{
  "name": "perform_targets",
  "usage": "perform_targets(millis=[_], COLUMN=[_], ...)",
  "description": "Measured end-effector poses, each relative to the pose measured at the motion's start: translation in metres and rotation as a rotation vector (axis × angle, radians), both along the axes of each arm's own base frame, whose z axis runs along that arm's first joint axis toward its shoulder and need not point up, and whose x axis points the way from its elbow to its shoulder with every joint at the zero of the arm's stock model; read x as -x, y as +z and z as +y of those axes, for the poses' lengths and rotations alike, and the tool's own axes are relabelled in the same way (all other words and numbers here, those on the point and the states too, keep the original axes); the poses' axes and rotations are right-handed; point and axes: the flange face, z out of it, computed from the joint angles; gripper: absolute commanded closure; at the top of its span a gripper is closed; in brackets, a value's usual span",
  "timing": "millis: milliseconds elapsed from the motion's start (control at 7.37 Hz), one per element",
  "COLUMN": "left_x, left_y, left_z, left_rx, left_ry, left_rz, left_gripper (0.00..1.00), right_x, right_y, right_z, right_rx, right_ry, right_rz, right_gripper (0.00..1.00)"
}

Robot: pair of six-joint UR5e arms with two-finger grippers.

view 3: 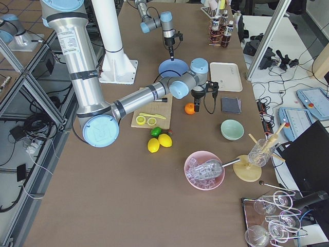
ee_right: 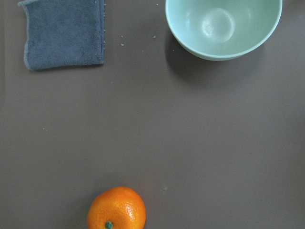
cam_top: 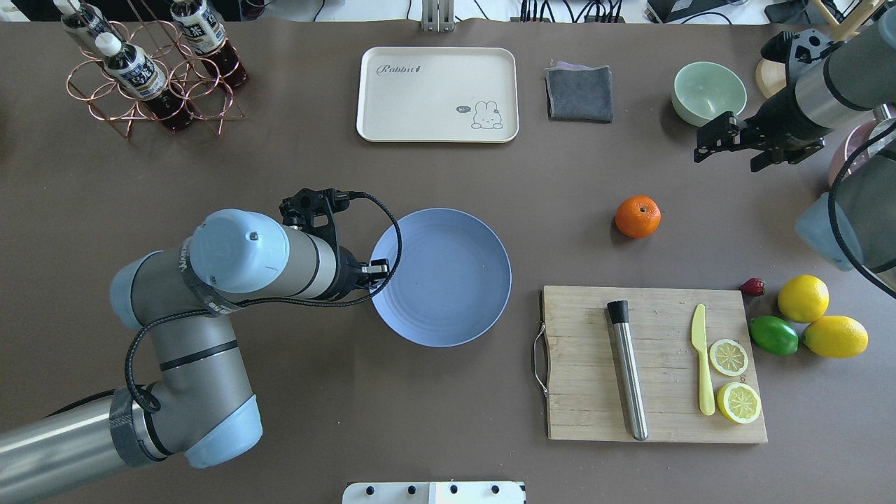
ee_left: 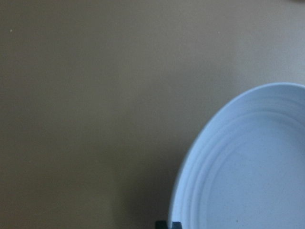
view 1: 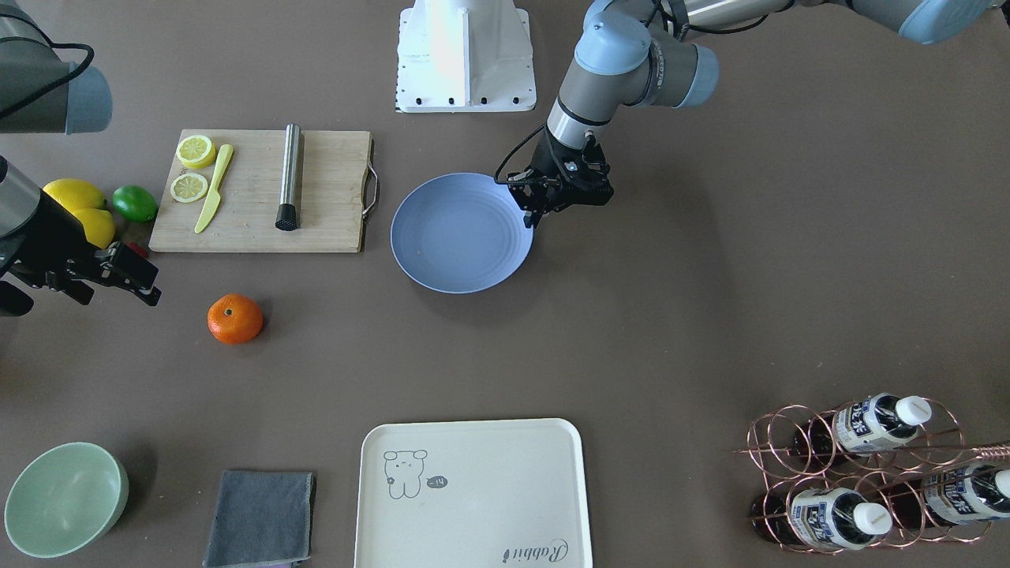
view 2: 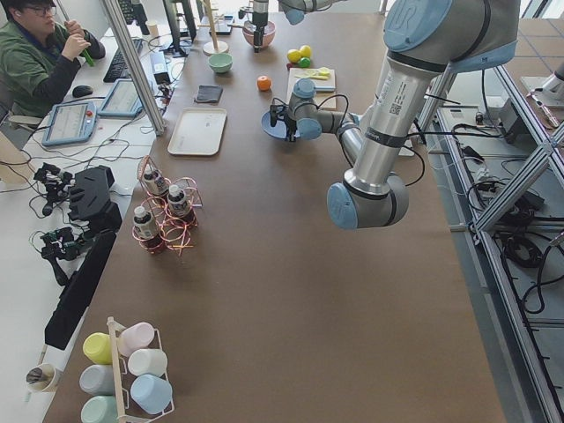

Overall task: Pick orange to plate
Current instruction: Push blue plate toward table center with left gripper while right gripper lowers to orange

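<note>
Brown matte table [cam_top: 392,420], seen from overhead. The orange [cam_top: 638,216], round and dimpled with a dark stem dot, sits bare on the table to the right of the plate [cam_top: 448,280], well apart from it and just beyond the wooden cutting board [cam_top: 588,378]. The right gripper [cam_top: 702,145] hangs farther out and to the right of the fruit, near it but not touching, with its jaws apart; its wrist camera shows the orange at the bottom edge, left of centre. The left gripper [view 1: 530,214] points down at the plate's left rim with its fingertips drawn together; contact cannot be confirmed. The plate is light blue, round and ringed. The cream rectangular tray [cam_top: 392,105] reads "Rabbit" in script. Bottle labels are illegible. Also noted: a folded grey cloth [cam_top: 579,92] and a smooth pale green bowl [cam_top: 707,91].
</note>
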Motion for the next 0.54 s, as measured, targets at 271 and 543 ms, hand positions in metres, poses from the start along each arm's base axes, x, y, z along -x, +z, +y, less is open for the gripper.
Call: perform_targets(millis=[271,543], left_x=[-0.010,-0.002], left_y=[0.003,-0.004], left_z=[0.002,-0.006], left_rx=[0.012,0.000], left_ry=[-0.010,-0.025], left_rz=[-0.007,0.005], left_gripper=[0.02,0.02], right_x=[0.013,0.040], right_y=[-0.006,-0.013], right_z=[0.002,0.008], right_rx=[0.007,-0.008], right_ry=[-0.001,-0.022], right_rz=[-0.003,0.011], right_gripper=[0.00,0.00])
